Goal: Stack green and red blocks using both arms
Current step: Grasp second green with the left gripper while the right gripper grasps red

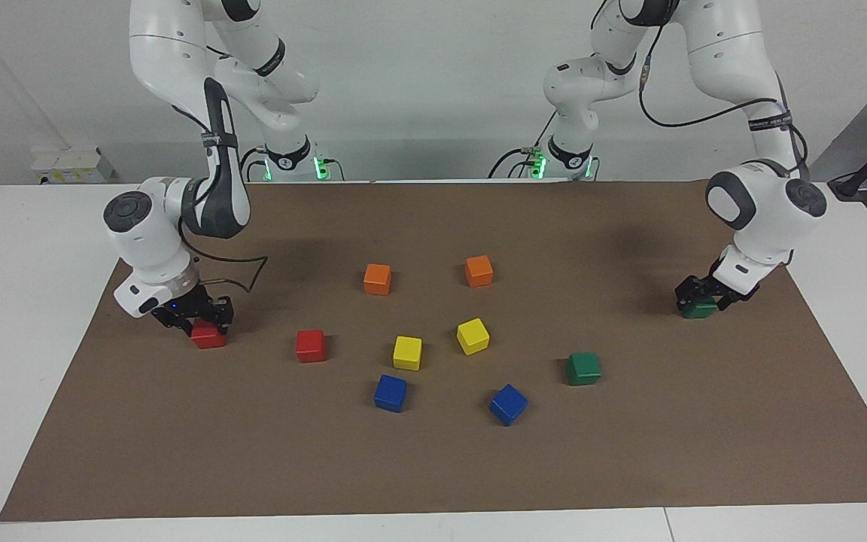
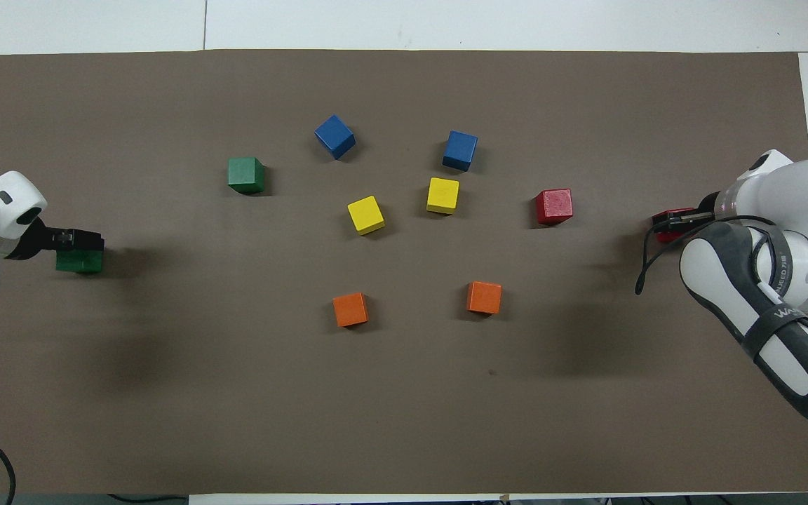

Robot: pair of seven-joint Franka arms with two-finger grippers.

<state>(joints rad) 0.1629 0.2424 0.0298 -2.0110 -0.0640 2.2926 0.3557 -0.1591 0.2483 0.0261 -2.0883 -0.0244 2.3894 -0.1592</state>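
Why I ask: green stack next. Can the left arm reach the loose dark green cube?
Probably yes: the left hand is at the other dark green cube, with only bare brown mat between that and the loose cube.

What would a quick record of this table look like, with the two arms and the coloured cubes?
left tool: down at a green block, at the left arm's end of the brown mat
right tool: down at a red block, at the right arm's end
second red block: alone on the mat
second green block: alone on the mat
middle: orange cubes, yellow cubes, blue cubes, two of each
stacks: none yet
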